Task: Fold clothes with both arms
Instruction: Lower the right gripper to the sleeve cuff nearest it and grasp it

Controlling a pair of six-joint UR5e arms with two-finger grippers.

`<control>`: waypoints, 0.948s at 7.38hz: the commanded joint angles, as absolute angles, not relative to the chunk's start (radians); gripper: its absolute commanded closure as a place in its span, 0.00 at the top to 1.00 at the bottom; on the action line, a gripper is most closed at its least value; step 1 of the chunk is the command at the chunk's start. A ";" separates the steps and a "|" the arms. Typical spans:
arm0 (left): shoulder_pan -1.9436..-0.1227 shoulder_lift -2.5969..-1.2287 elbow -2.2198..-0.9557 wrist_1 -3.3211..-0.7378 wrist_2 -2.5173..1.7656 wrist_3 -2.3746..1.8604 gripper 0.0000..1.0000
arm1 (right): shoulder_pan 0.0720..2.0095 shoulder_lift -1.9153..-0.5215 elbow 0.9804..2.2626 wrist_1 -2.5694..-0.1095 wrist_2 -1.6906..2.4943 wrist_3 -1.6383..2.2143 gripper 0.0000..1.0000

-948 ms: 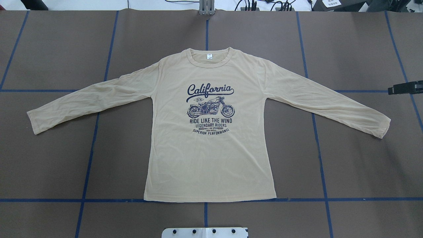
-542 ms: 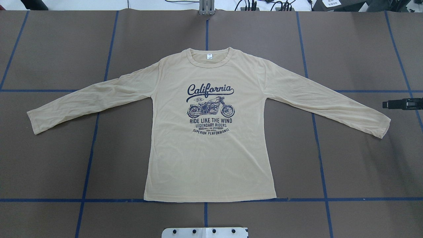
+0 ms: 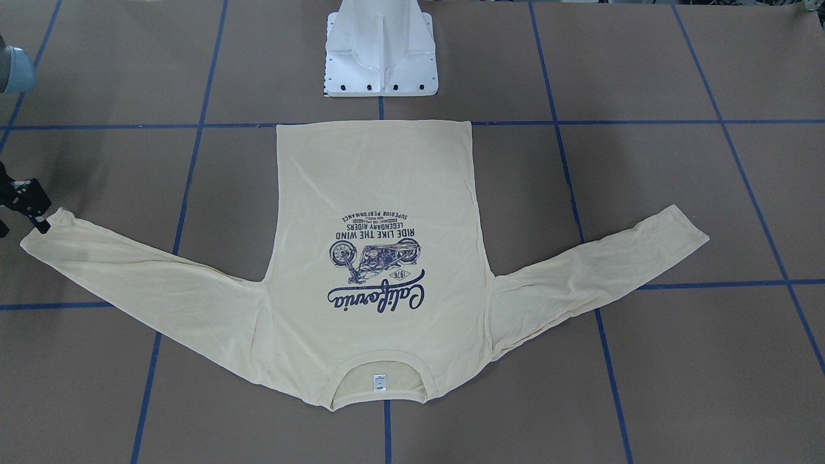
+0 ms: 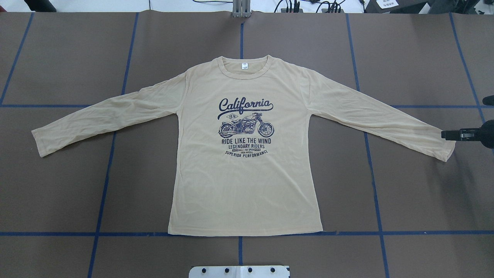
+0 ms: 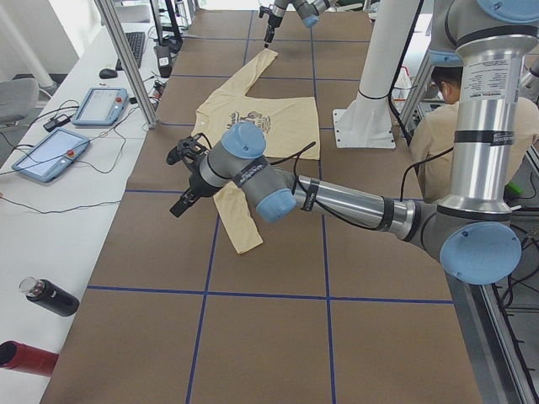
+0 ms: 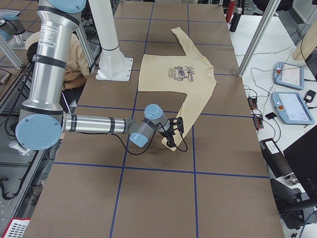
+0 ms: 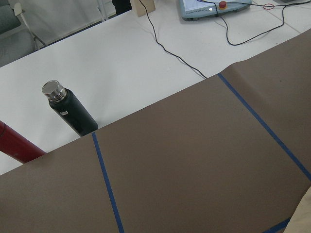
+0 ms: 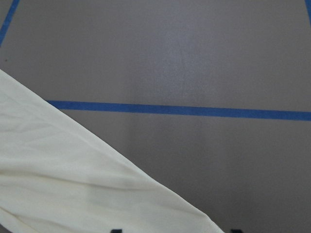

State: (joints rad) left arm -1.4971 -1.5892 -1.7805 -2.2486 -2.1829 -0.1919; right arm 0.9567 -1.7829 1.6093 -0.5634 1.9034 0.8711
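So, T-shirt (image 4: pixel 247 185): flat and print-up on the desk (image 4: pixel 417 193), sleeves spread wide, no fold in it yet.
Right claw (image 4: pixel 444 134): wide apart and holding nothing. Its wrist camera shows the two tips well separated, with sleeve fabric and bare desk ahead of them.
Right cuff (image 4: pixel 447 150): close below that claw's tips. I can't tell whether they touch the cloth. The shirt's body lies well beyond the tips, toward the middle of the desk.
Left claw (image 5: pixel 178 183): seen only from the side camera, and it is wide open.
Left sleeve (image 5: pixel 232 215): well below the left claw, on the side toward the robot's base. The wrist camera catches only a sliver of cream at its corner.
Feel of the fabric: it looks thin, light and limp. I'd expect it to drape and trail from wherever it's lifted, and to wrinkle or drag along the desk rather than hold a shape.
Where to take hold: the cuff ends look best, one per claw, pinching both layers of the sleeve at the edge. A shallow bite on cloth this thin could slip out or catch just the top layer.
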 commanded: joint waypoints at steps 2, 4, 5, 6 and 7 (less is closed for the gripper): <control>-1.497 -1.589 -1.781 -2.249 -2.183 -0.192 1.00 | 0.934 -1.775 1.565 -0.561 1.864 0.870 0.69; -1.497 -1.589 -1.779 -2.249 -2.183 -0.192 1.00 | 0.931 -1.775 1.559 -0.561 1.861 0.870 0.68; -1.497 -1.589 -1.779 -2.249 -2.183 -0.192 1.00 | 0.931 -1.775 1.551 -0.561 1.859 0.870 0.66; -1.497 -1.589 -1.779 -2.249 -2.183 -0.192 1.00 | 0.930 -1.775 1.549 -0.563 1.859 0.870 0.64; -1.497 -1.589 -1.779 -2.247 -2.183 -0.190 1.00 | 0.925 -1.775 1.549 -0.561 1.853 0.870 0.63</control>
